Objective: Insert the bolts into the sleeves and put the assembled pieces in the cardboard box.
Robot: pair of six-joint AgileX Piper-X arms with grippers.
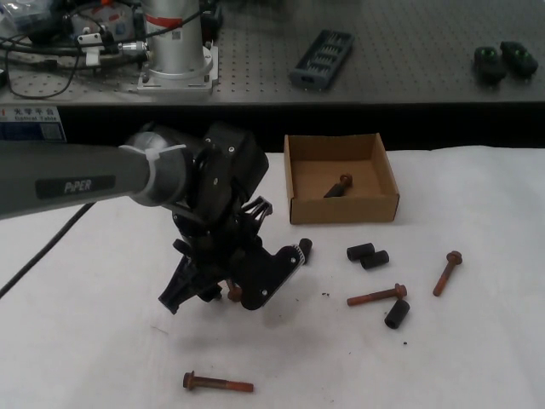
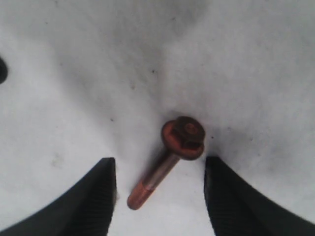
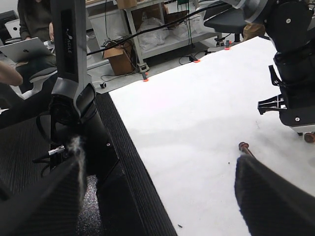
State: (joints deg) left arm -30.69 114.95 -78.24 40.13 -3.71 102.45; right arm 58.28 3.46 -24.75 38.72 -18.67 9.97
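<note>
My left gripper [image 1: 223, 294] points straight down at the white cloth, left of the cardboard box [image 1: 300, 181]. In the left wrist view its fingers [image 2: 93, 201] stand open on either side of a rusty bolt [image 2: 172, 157] that lies flat on the cloth, untouched. An assembled bolt and sleeve [image 1: 339, 186] lies inside the box. Loose black sleeves [image 1: 368, 256] and one more [image 1: 397, 313] lie right of the gripper, with two bolts [image 1: 376, 296] [image 1: 447, 273]. Another bolt [image 1: 218, 383] lies near the front edge. My right gripper [image 3: 157, 206] is open and holds nothing, off to the side above the table edge.
A further sleeve [image 1: 304, 248] sits close to the left gripper's right side. The right wrist view shows the left arm's gripper [image 3: 295, 88], a bolt [image 3: 244, 147] near it and an arm base [image 3: 74, 103] at the bench edge. Behind the cloth, a metal breadboard carries a black tray [image 1: 322, 58].
</note>
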